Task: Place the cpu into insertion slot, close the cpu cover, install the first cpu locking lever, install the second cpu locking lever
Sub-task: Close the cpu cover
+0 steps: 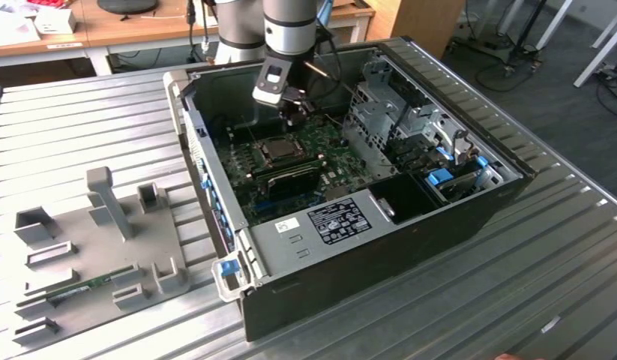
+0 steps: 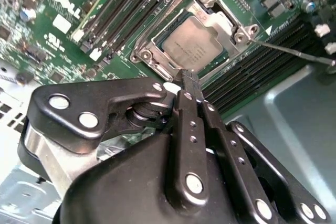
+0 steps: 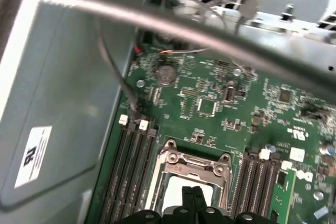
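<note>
We see a ribbed metal surface (image 1: 548, 247) carrying an open computer case (image 1: 388, 262) laid on its side, and on the exterior view's left a grey fixture plate (image 1: 98, 247) with upright pegs. The arm (image 1: 288, 22) reaches down into the case over the green motherboard (image 1: 328, 146). A dark label (image 1: 338, 220) sits on the silver bracket near the case's front, its print too small for us to read. In the first wrist view a white label (image 3: 32, 156) is stuck to the grey inner wall, and a dark cable (image 3: 157, 22) crosses in front of the board. The board bears white printed lettering (image 2: 65, 1) beside long black memory slots (image 2: 131, 14), which flank the insertion slot (image 1: 280, 148) on two sides. The claw (image 2: 188, 80) hangs just over the socket's edge with its two fingers pressed together and nothing between them; we cannot tell whether the tips touch the metal. The cpu cover (image 2: 231, 19) lies flat on the socket, and the cpu (image 2: 194, 45) sits inside it, its grey top showing through the window with faint print we cannot make out. A thin metal lever (image 2: 294, 52) runs from one socket corner out over the memory slots. A round coin battery (image 3: 166, 75) sits further up the board.
</note>
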`<action>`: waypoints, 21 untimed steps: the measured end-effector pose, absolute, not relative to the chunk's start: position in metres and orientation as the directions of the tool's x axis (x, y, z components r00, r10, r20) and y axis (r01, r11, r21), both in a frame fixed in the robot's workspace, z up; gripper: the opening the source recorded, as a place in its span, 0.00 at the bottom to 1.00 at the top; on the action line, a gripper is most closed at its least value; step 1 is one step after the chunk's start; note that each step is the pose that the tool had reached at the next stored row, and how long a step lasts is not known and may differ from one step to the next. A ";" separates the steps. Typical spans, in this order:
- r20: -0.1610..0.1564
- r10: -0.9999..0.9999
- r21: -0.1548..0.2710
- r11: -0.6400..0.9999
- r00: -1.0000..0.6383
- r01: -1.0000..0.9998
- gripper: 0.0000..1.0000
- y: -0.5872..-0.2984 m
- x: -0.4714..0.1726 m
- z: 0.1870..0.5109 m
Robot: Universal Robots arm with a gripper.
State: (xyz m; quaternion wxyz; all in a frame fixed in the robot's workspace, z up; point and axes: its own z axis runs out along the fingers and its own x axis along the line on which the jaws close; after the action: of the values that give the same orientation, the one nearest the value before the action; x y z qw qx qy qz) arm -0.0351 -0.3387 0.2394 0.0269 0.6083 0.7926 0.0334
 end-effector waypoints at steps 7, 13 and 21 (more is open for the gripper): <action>-0.002 0.925 0.086 0.378 -0.379 0.922 0.10 -0.339 -0.035 0.238; -0.002 0.879 0.086 0.476 -0.477 0.875 0.10 -0.339 -0.035 0.237; -0.002 0.801 0.086 0.597 -0.599 0.798 0.10 -0.339 -0.035 0.236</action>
State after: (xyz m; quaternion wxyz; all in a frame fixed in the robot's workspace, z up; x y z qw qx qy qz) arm -0.0351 -0.3387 0.2362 0.0201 0.4472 0.8934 0.0379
